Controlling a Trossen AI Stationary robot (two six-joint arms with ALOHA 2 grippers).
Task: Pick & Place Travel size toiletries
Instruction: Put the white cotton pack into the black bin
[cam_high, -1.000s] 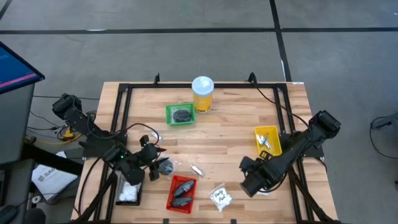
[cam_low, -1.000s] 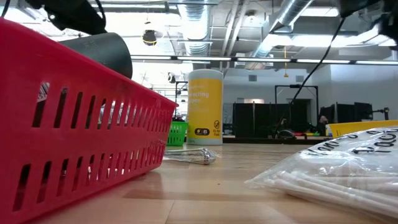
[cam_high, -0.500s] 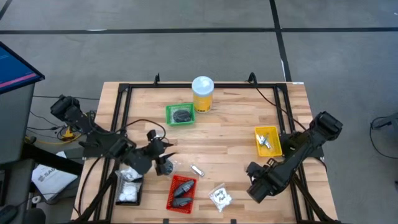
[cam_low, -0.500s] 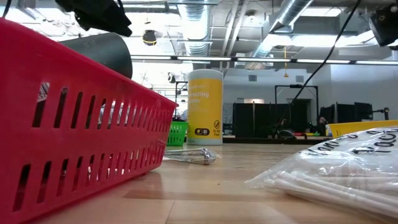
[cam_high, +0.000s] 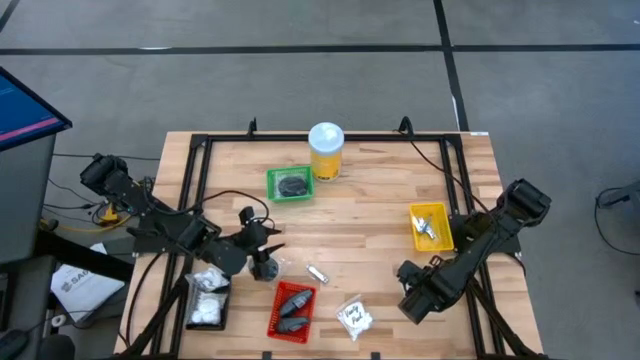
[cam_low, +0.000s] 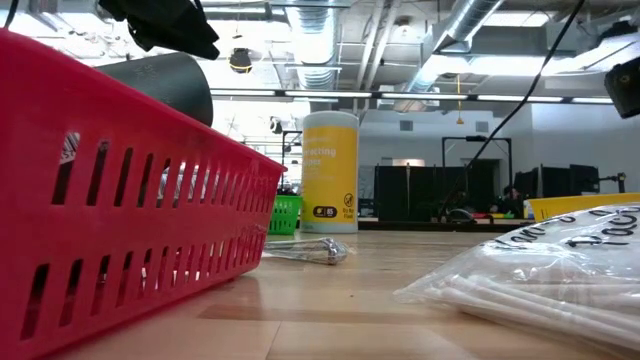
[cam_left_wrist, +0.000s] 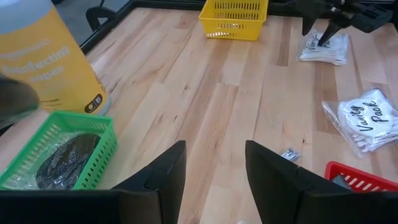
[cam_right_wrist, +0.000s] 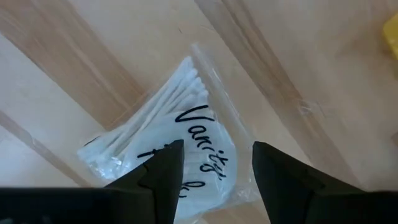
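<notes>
We look past our right gripper (cam_right_wrist: 211, 165), its two dark fingers (cam_right_wrist: 160, 171) parted with nothing between them. Beyond them a clear crinkly plastic sachet of white cotton swabs (cam_right_wrist: 177, 134) lies flat on the pale wooden plank table (cam_right_wrist: 74, 50), printed "Vanity" in dark script (a second line is cut off). At 3 o'clock a yellow sliver (cam_right_wrist: 392, 34) shows.

Bare wood lies mid-table — green tray (cam_high: 290, 184), yellow jar (cam_high: 326, 152) and yellow tray (cam_high: 430, 226) edge it.

Yellow jar (cam_high: 326, 152) (white lid) nr green tray (cam_high: 271, 182).
</notes>
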